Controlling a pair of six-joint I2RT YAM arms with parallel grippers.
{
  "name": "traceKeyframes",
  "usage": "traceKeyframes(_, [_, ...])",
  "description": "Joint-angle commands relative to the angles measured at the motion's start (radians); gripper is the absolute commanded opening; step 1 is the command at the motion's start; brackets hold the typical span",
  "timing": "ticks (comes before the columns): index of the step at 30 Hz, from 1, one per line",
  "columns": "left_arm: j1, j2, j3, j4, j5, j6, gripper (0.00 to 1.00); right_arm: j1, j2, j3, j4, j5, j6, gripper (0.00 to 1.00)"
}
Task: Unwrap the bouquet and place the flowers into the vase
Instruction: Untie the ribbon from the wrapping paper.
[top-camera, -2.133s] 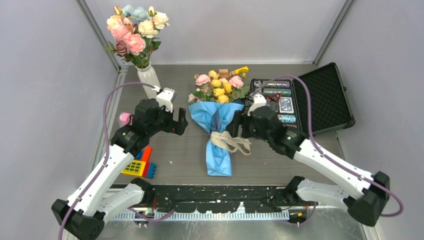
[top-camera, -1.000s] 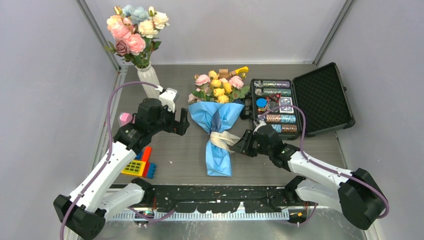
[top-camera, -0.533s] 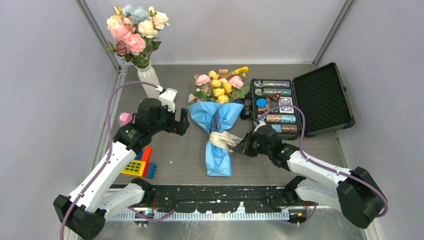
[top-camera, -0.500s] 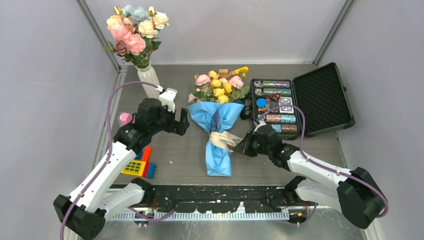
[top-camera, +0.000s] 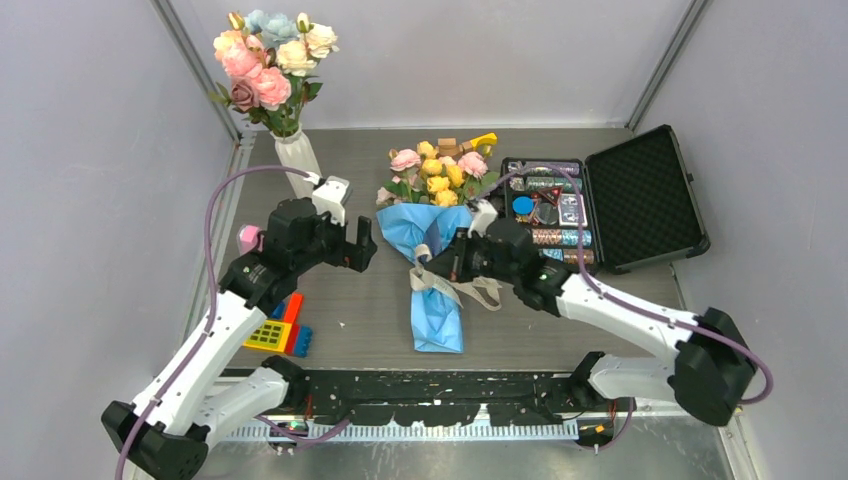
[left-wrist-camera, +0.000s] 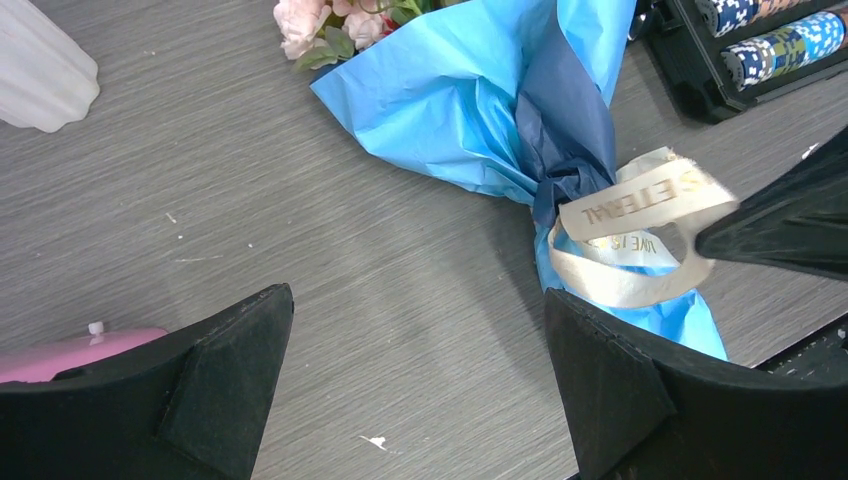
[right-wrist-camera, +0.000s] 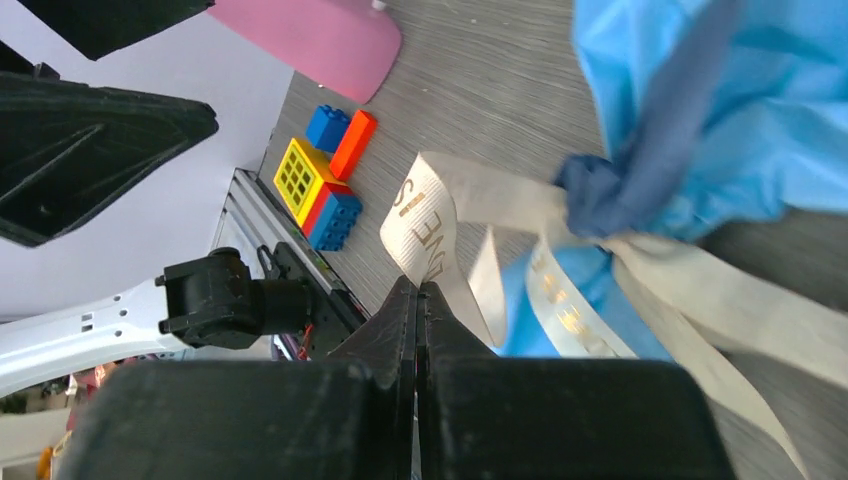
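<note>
The bouquet (top-camera: 436, 262) lies mid-table in crinkled blue paper (left-wrist-camera: 470, 100), its yellow and pink flowers (top-camera: 440, 172) pointing away from the arms. A cream ribbon (left-wrist-camera: 640, 200) is tied round its neck. My right gripper (top-camera: 426, 263) hangs over that neck, shut on a ribbon end (right-wrist-camera: 425, 225), which runs into its pinched tips (right-wrist-camera: 417, 288). My left gripper (top-camera: 360, 246) hovers to the left of the wrap, open and holding nothing (left-wrist-camera: 415, 310). The white ribbed vase (top-camera: 298, 162) stands at the back left and holds bigger pink, white and pale-blue blooms (top-camera: 270, 55).
An open black case (top-camera: 645, 195) with rows of chips (top-camera: 548, 210) sits to the right of the flowers. A pink block (top-camera: 248, 238) and toy bricks (top-camera: 282, 330) lie near the left arm. Small wooden and yellow pieces (top-camera: 470, 143) sit behind the flowers.
My right gripper closed on the ribbon at the bouquet's right side. It then moved up and left over the neck, drawing the ribbon with it. The left arm barely moved.
</note>
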Motion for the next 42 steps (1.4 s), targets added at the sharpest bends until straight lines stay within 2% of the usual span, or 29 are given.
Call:
traceKeyframes(1, [0.002,-0.040,-0.007,0.041,-0.027,-0.015,0.98,0.053,0.135,0.084,0.165,-0.003,-0.033,0.00])
traceKeyframes(6, [0.002,-0.055,-0.009,0.038,-0.110,-0.022,0.98,0.130,0.327,0.195,0.265,0.001,-0.035,0.00])
traceKeyframes(13, [0.002,-0.071,-0.015,0.041,-0.143,-0.019,0.98,0.203,0.506,0.329,0.252,0.016,-0.114,0.02])
traceKeyframes(15, [0.002,-0.067,-0.014,0.040,-0.152,-0.018,0.98,0.214,0.515,0.363,0.215,0.026,-0.135,0.15])
traceKeyframes(16, [0.002,-0.067,-0.014,0.039,-0.156,-0.018,0.98,0.214,0.513,0.363,0.199,0.028,-0.142,0.30])
traceKeyframes(17, [0.002,-0.066,-0.014,0.038,-0.158,-0.018,0.98,0.216,0.502,0.358,0.193,0.034,-0.145,0.37])
traceKeyframes(18, [0.002,-0.065,-0.014,0.038,-0.159,-0.018,0.98,0.216,0.484,0.354,0.182,0.044,-0.153,0.50])
traceKeyframes(19, [0.002,-0.065,-0.014,0.038,-0.160,-0.018,0.98,0.216,0.472,0.344,0.166,0.051,-0.156,0.58])
traceKeyframes(25, [0.000,-0.065,-0.029,0.068,-0.062,-0.011,0.98,0.215,0.309,0.296,-0.002,0.142,-0.207,0.73])
traceKeyframes(30, [-0.001,-0.042,-0.026,0.062,-0.065,-0.011,0.98,0.202,0.128,0.246,-0.185,0.262,-0.217,0.79])
traceKeyframes(32, [-0.001,-0.038,-0.025,0.061,-0.069,-0.011,0.98,0.174,0.060,0.203,-0.227,0.258,-0.182,0.80])
traceKeyframes(37, [-0.001,-0.030,-0.028,0.061,-0.073,-0.011,0.98,0.066,-0.111,0.010,-0.202,0.099,-0.066,0.80])
traceKeyframes(42, [-0.001,-0.021,-0.029,0.061,-0.077,-0.011,0.98,-0.028,-0.231,-0.183,-0.073,-0.022,0.050,0.81])
